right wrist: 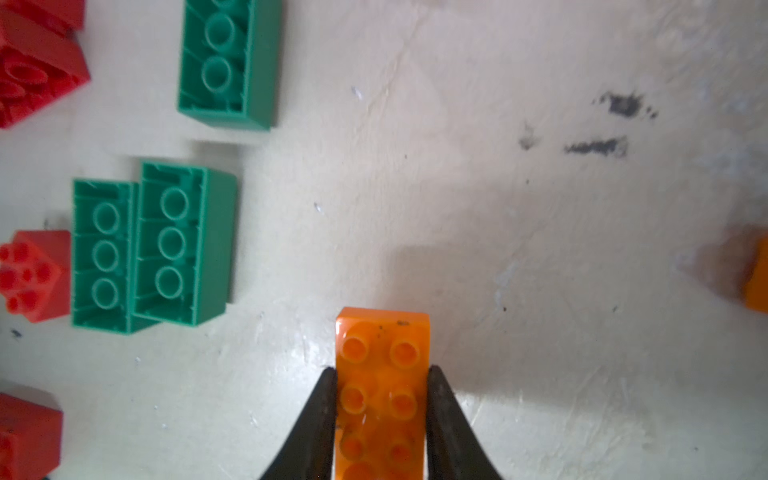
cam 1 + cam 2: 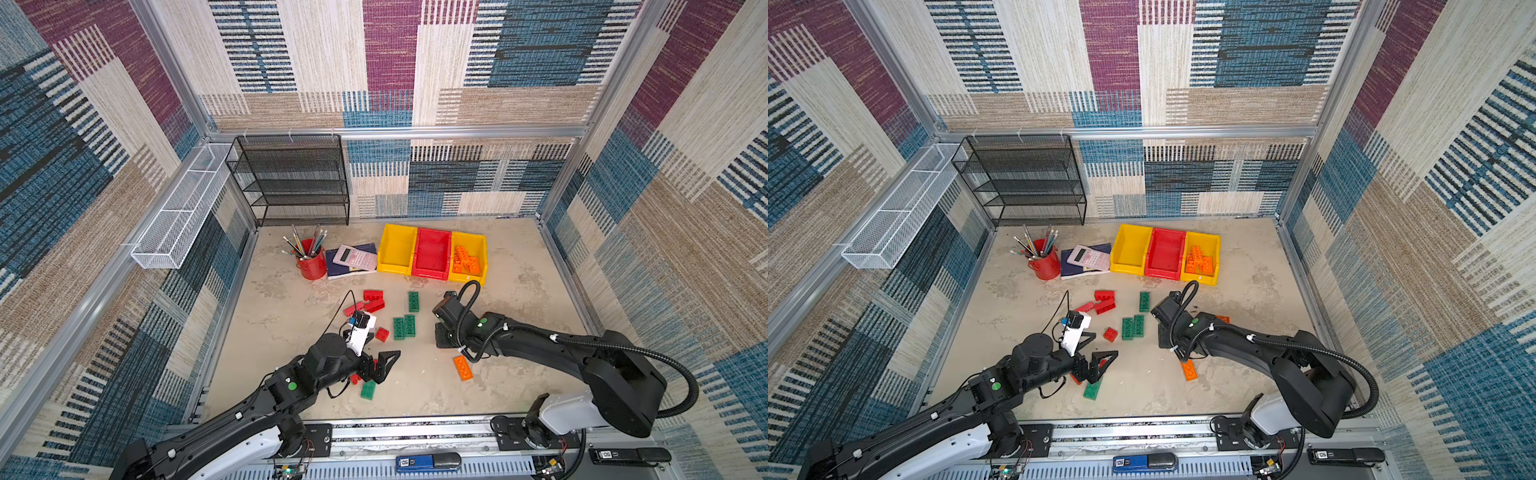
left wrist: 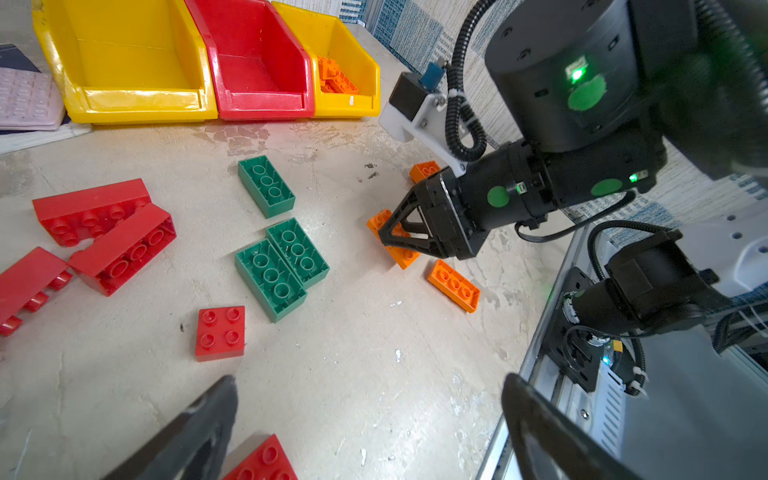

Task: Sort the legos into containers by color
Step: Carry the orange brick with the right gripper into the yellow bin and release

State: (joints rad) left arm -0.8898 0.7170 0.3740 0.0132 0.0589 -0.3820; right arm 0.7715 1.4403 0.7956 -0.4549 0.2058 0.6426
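Observation:
My right gripper (image 1: 381, 370) is shut on an orange 2x4 lego (image 1: 382, 332), with a finger against each long side, low over the table. In the left wrist view that gripper (image 3: 388, 237) holds this lego (image 3: 405, 257) next to another orange lego (image 3: 454, 285). My left gripper (image 2: 380, 368) stands open and holds nothing, above a small red lego (image 2: 355, 379) and a green lego (image 2: 368, 390). Red legos (image 2: 372, 296) and green legos (image 2: 404, 327) lie mid-table. The containers stand at the back: yellow (image 2: 390, 269), red (image 2: 430, 272), and yellow (image 2: 482, 249) holding orange legos (image 2: 465, 259).
A red pencil cup (image 2: 312, 264) and a calculator (image 2: 355, 257) on a notebook sit left of the containers. A black mesh shelf (image 2: 291, 183) stands at the back left, and a white wire basket (image 2: 183, 208) hangs on the left wall. A metal rail (image 2: 415, 432) runs along the front edge.

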